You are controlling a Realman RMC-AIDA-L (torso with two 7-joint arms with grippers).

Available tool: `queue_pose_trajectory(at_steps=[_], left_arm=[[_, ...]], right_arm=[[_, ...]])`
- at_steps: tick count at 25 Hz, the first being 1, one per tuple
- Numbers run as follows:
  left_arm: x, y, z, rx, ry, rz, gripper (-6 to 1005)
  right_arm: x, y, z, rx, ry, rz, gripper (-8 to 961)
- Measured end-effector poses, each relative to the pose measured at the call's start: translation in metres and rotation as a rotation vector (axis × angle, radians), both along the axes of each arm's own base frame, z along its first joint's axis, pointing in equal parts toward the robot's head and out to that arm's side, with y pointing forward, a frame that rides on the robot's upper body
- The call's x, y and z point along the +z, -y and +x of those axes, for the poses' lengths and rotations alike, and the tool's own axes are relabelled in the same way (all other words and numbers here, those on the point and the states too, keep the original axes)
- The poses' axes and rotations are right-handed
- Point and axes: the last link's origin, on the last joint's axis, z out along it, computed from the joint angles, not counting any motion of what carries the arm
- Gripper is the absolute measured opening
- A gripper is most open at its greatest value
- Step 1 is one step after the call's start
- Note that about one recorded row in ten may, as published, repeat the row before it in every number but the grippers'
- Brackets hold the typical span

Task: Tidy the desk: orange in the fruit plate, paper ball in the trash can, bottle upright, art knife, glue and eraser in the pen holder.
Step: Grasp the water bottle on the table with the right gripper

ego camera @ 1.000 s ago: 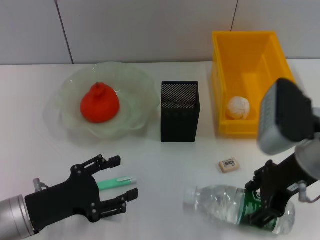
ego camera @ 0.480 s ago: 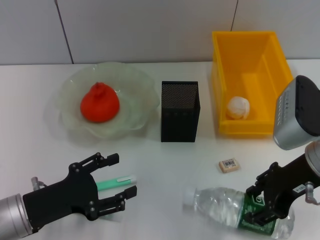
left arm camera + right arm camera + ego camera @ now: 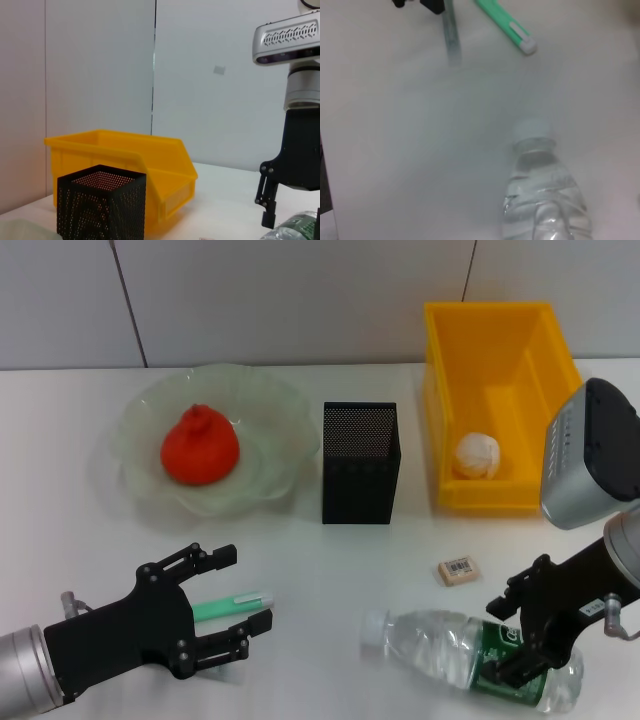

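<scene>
Right end effector (image 3: 520,635) straddles the green-labelled end of the bottle (image 3: 470,660), fingers spread on either side, not clamped. Bottle lies flat on the worktop (image 3: 330,560), cap toward the left arm. Left end effector (image 3: 232,602) points level with fingers spread in the air above the green art knife (image 3: 232,606). Eraser (image 3: 458,570) is near the bottle. Orange (image 3: 200,448) in fruit plate (image 3: 270,400), paper ball (image 3: 477,456) in yellow trash can (image 3: 440,390), pen holder (image 3: 360,462) between them.
</scene>
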Motion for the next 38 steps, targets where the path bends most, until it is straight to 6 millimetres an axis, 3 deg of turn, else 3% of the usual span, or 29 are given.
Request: queue_pose_trajectory(at_steps=[10,38], left_arm=[[0.0,-0.001,0.001,-0.002,0.0,0.0,801],[-0.001,0.001,0.0,-0.003,-0.001,-0.005,797]], right_arm=[[0.0,-0.001,-0.006,0.007,0.013,0.003,762],[-0.034,-0.003,0.003,-0.005,0.111,-0.007,768]])
